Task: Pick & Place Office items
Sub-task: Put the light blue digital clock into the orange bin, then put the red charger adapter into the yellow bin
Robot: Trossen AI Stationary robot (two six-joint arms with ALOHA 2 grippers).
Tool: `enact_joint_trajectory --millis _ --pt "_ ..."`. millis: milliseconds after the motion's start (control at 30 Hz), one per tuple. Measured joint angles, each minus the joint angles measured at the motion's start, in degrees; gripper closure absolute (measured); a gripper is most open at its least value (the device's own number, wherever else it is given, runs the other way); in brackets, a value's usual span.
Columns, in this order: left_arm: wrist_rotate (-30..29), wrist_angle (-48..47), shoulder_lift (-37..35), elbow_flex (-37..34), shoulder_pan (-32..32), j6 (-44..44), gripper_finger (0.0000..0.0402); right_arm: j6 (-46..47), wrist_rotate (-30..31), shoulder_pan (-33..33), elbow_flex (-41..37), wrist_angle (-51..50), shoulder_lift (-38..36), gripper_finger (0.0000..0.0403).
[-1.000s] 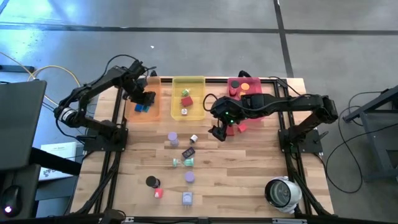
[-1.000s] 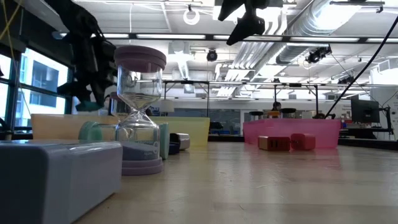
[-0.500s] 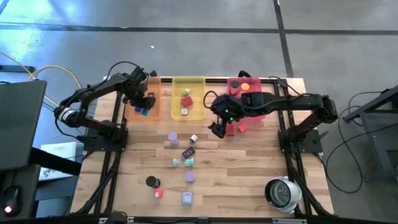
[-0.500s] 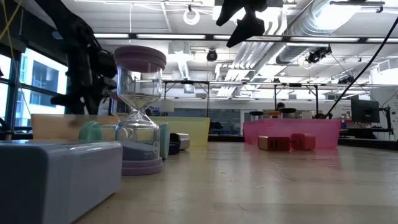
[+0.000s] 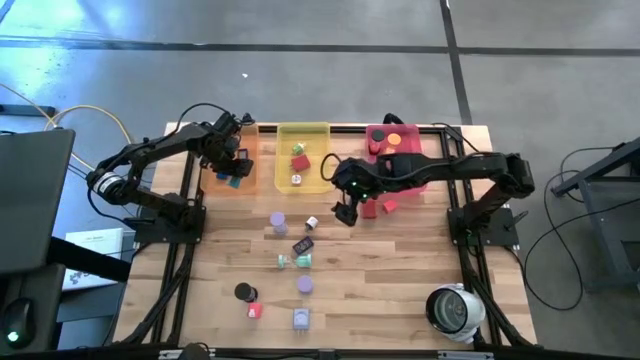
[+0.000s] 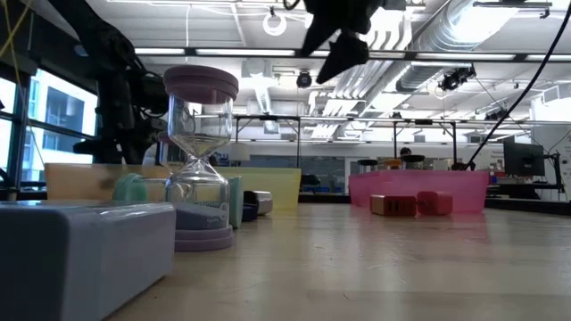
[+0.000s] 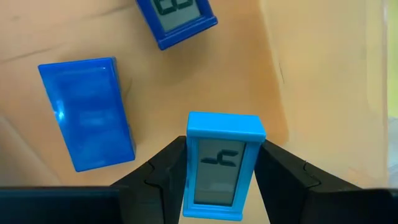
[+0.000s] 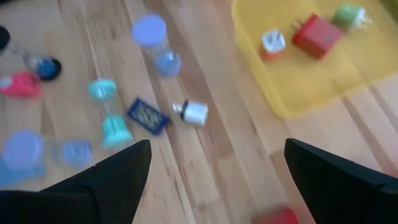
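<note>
My left gripper [image 7: 221, 146] is shut on a light-blue little clock [image 7: 222, 163] with a grey display, low over the orange tray [image 5: 247, 178] at the far left. A blue box [image 7: 87, 112] and a darker blue clock [image 7: 177, 17] lie on that tray's floor. My right gripper [image 5: 345, 212] hangs open above the table's middle with nothing between its fingers. Below it lie a lavender hourglass [image 8: 155, 43], a teal hourglass [image 8: 109, 115], a dark flat rectangle [image 8: 148, 116] and a white plug piece [image 8: 194, 113]. My left gripper pinches the light-blue clock by its two narrow sides [image 7: 194, 168] between its two fingers. The fingers come steeply from above, and the clock's display faces the wrist camera. Whether the clock's far end touches the tray floor, I cannot tell.
A yellow tray [image 5: 318, 185] holds a red cube, a green piece and a white piece. A pink tray [image 5: 372, 132] stands at the far right, with red pieces [image 5: 378, 207] in front of it. More small pieces lie toward the near edge. A white-grey round device [image 5: 452, 308] sits near right.
My left gripper has gone down into the orange tray with the light-blue clock, tipping steeper. My right gripper has drifted a little toward the table's left and slightly down, still open.
</note>
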Motion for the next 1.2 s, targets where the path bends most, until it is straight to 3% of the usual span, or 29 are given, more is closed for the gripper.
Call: enact_joint_trajectory --millis 300,733,1200 --pt "-1.6 -0.2 0.4 -0.2 -1.5 1.7 0.0235 -1.6 -1.0 -0.1 0.0 -1.0 1.2 0.0045" --pt "-4.5 -0.3 5.3 -0.2 -3.7 0.6 0.0155 -4.1 -0.9 -0.1 0.0 -0.9 1.1 0.0045" --pt "-5.3 -8.0 4.2 4.6 -2.0 4.4 0.0151 -4.1 -0.9 -0.6 0.0 -0.9 1.1 0.0045"
